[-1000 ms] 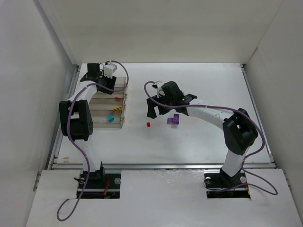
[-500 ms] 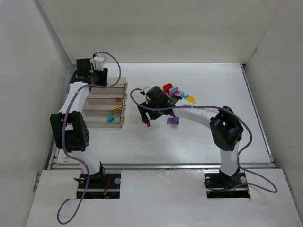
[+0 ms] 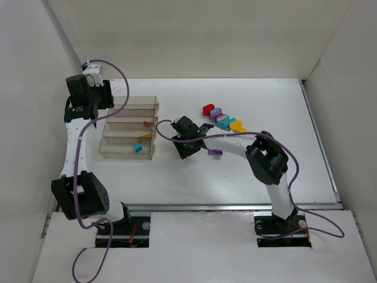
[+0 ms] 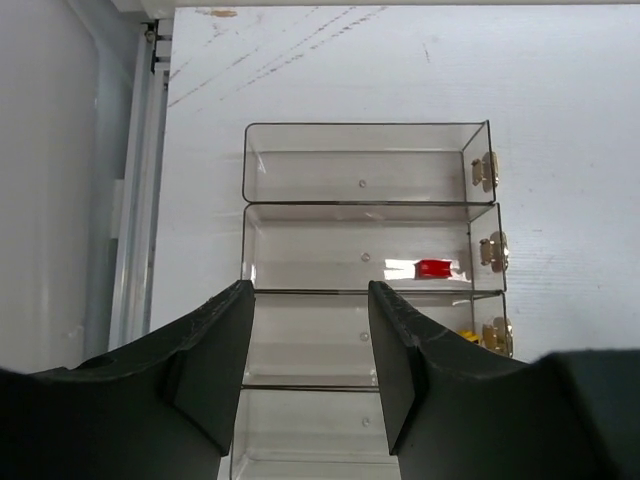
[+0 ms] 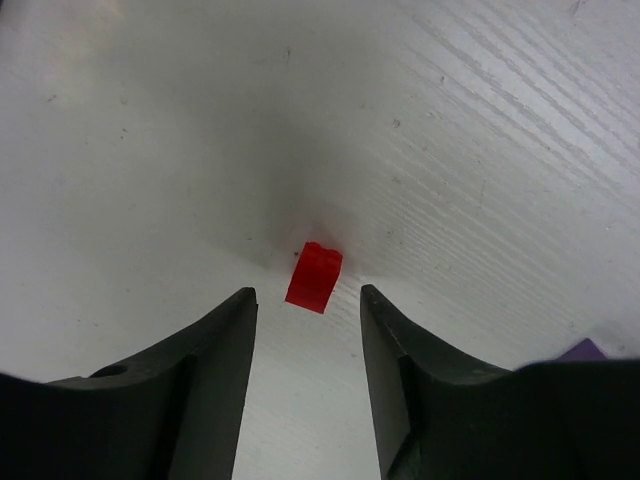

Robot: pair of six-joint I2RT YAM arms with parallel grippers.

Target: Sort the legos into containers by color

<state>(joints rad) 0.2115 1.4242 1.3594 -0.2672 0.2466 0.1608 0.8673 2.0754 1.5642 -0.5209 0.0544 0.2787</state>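
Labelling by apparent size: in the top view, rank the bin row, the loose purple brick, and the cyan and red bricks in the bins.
1. Bin row, by far.
2. Purple brick and cyan brick: about alike, so unranked.
3. Red brick, slightly smaller.

a white table (image 3: 235, 171) enclosed by plain white walls (image 3: 200, 35).

The left arm (image 3: 72, 138) and right arm (image 3: 232, 141) are white with fat black joints (image 3: 79, 194), black fingers (image 5: 210, 380) and loopy purple cables (image 3: 113, 65).
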